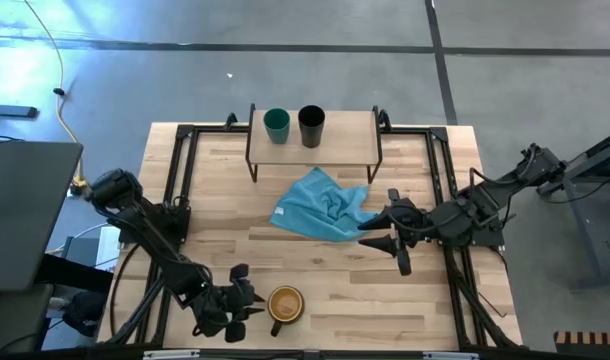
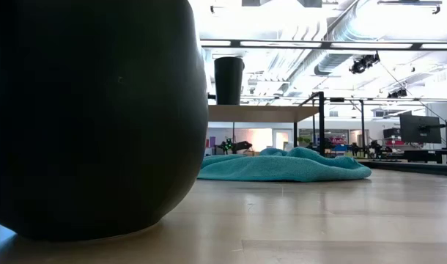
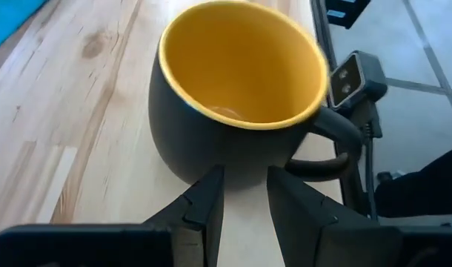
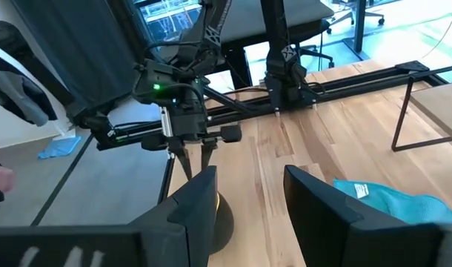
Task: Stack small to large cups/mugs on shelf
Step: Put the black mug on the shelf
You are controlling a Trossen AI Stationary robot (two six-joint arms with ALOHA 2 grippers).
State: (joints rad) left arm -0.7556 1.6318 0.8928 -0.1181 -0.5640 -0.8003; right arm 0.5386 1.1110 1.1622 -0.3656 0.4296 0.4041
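Observation:
The large dark mug (image 1: 285, 305) with a yellow inside stands upright near the table's front edge, its handle (image 3: 326, 141) off to one side. My left gripper (image 3: 244, 174) is at about rim height beside the mug's left side; its fingers, a narrow gap apart, point at the mug. The teal cup (image 1: 276, 124) and the black cup (image 1: 311, 126) stand upright side by side on the shelf (image 1: 350, 135) at the far middle. My right gripper (image 1: 385, 248) hangs open above the table right of centre, holding nothing. My left gripper has its two fingertips (image 3: 211, 185) beside the mug at about rim height, coming slanting down from the table's left. Whether they touch the wall I cannot tell. The mug stands on its base on the table.
A crumpled blue cloth (image 1: 323, 205) lies mid-table between the shelf and the mug, just left of my right gripper. Black rails (image 1: 180, 180) run along the table's left and right sides. Bare wood lies right of the mug along the front edge.

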